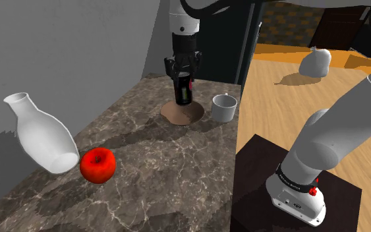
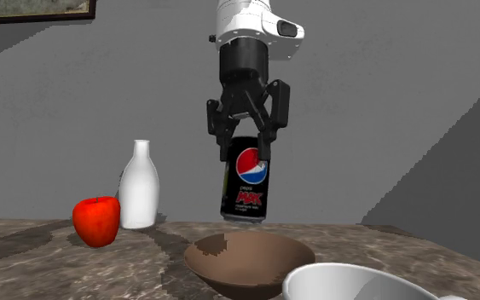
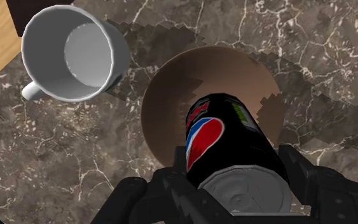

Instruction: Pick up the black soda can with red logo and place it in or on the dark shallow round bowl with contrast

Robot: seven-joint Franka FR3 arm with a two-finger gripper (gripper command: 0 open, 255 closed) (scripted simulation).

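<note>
Jaws hide can [image 2: 245, 183] top, mug [image 2: 349, 285] overlaps bowl [image 2: 238, 256]

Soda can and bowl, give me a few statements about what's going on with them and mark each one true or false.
1. The pincer is shut on the black soda can. True.
2. The can rests inside the brown bowl. False: it hangs in the air above the bowl.
3. A white mug stands beside the bowl. True.
4. The red apple lies in the bowl. False: it sits on the marble counter, next to the white bottle.
</note>
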